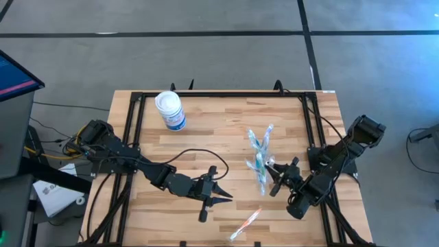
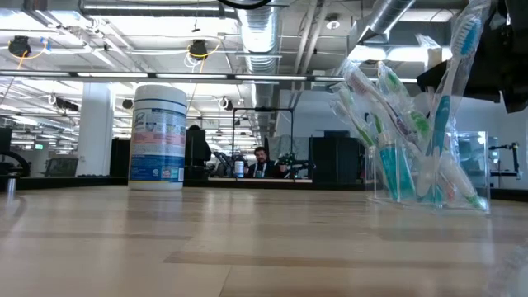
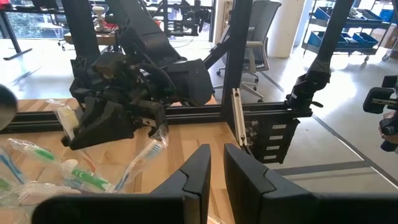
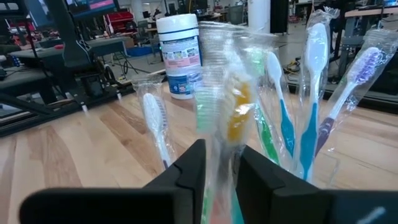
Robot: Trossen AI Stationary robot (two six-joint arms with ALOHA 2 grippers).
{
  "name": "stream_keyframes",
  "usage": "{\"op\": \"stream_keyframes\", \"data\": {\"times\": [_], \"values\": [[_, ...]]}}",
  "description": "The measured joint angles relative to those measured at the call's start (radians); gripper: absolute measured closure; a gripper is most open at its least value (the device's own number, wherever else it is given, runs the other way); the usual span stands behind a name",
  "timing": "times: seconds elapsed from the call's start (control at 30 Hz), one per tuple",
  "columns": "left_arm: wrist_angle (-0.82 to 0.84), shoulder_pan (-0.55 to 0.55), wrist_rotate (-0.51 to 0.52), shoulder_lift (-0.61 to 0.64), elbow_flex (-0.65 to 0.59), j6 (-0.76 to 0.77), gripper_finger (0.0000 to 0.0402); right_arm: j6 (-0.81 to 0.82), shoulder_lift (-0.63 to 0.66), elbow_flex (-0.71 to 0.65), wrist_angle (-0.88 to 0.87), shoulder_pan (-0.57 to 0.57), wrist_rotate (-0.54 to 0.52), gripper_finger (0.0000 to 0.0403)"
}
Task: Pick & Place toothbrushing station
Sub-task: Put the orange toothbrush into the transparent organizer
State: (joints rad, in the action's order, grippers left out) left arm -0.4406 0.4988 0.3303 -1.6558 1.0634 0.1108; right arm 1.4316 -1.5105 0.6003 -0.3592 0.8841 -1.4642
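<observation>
A small clear cup (image 1: 259, 163) holds several wrapped blue, green and white toothbrushes and stands on the table right of centre; it also shows in the low view (image 2: 429, 186). My right gripper (image 1: 278, 175) is at the cup's right side, shut on a clear-wrapped toothbrush (image 4: 231, 112) among the bunch. One pink-orange toothbrush (image 1: 245, 224) lies flat near the table's near edge. My left gripper (image 1: 226, 197) hovers left of the cup, its fingers almost together and empty (image 3: 216, 165). My right gripper pinches a clear-wrapped toothbrush with a green and orange-yellow body (image 4: 224, 155) between its two fingers, at the lower part of its length. The fingers come from the table's right side, across the brush. The brush stands upright among the others; its lower end is hidden by the fingers.
A white canister with a blue label (image 1: 170, 110) stands at the far left of the table and also shows in the low view (image 2: 158, 138). A black frame rail (image 1: 219, 94) runs around the table edges. Bare wood lies between the canister and the cup.
</observation>
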Motion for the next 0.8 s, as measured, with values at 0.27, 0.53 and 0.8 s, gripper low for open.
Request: {"op": "stream_keyframes", "data": {"times": [0.27,0.53,0.8], "values": [[0.000,0.000,-0.001,0.000,0.000,0.000,0.0363,-0.083,0.049,0.000,0.002,-0.003,0.052,0.0277],[0.000,0.000,-0.001,0.000,0.000,0.000,0.0363,-0.198,0.151,0.000,0.004,-0.003,0.053,0.0220],[0.000,0.000,-0.002,0.000,0.000,0.000,0.0363,-0.266,0.091,0.000,0.100,-0.054,0.178,0.0194]]}}
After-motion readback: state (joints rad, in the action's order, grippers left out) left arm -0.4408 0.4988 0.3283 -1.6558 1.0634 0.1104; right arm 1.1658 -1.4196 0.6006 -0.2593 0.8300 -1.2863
